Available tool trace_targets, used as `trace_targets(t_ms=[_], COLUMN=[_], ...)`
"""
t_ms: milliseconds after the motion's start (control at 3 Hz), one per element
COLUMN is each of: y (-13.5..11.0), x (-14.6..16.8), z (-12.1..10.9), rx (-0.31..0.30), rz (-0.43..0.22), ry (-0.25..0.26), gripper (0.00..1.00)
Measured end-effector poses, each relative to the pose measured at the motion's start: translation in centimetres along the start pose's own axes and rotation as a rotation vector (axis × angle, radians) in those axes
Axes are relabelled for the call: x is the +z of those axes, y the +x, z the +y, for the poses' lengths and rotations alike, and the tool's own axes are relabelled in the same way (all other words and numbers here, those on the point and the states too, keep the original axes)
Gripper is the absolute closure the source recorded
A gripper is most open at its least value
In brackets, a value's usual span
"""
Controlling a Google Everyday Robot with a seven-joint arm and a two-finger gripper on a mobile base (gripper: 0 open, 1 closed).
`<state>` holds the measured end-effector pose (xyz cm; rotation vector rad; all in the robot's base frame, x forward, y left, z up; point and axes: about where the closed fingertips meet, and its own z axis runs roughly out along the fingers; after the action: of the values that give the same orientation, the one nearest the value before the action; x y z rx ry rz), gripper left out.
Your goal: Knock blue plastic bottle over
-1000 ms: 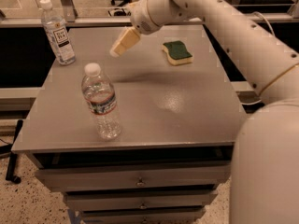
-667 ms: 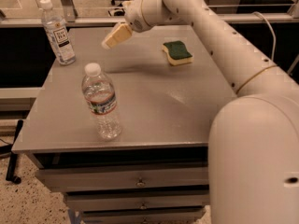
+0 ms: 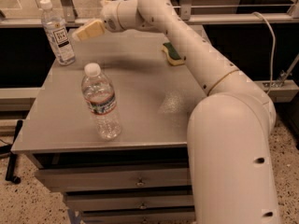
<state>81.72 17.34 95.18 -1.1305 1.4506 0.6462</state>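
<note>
The blue plastic bottle (image 3: 57,31) stands upright at the far left corner of the grey table (image 3: 140,101). It is slim and clear, with a white cap and a pale label bearing a dark square logo. My gripper (image 3: 83,31) hangs above the far left part of the table, just right of this bottle at label height, a small gap apart from it. The white arm reaches to it from the right across the table.
A wider ribbed clear bottle (image 3: 101,101) with a red-and-green label stands near the table's front left. A green and yellow sponge (image 3: 173,53) lies at the far right, partly behind the arm. Drawers sit below the tabletop.
My gripper has moved left across the far side of the table, from near the sponge to close beside the blue plastic bottle. Both bottles stand as before.
</note>
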Motion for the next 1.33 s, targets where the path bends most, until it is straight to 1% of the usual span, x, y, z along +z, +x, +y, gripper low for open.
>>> trace_targets(t_ms=[333, 667, 1000, 1333], y=[-0.8, -0.7, -1.2, -2.3], x=[2.1, 3.8, 5.6, 6.9], z=[2.5, 4.7, 6.8, 8.2], rx=[0.010, 0.034, 0.053, 0.054], rz=[-0.001, -0.021, -0.058, -0.100], ry=[-0.004, -0.030, -0.081, -0.133], gripper=[0.00, 0.00, 0.00, 0.13])
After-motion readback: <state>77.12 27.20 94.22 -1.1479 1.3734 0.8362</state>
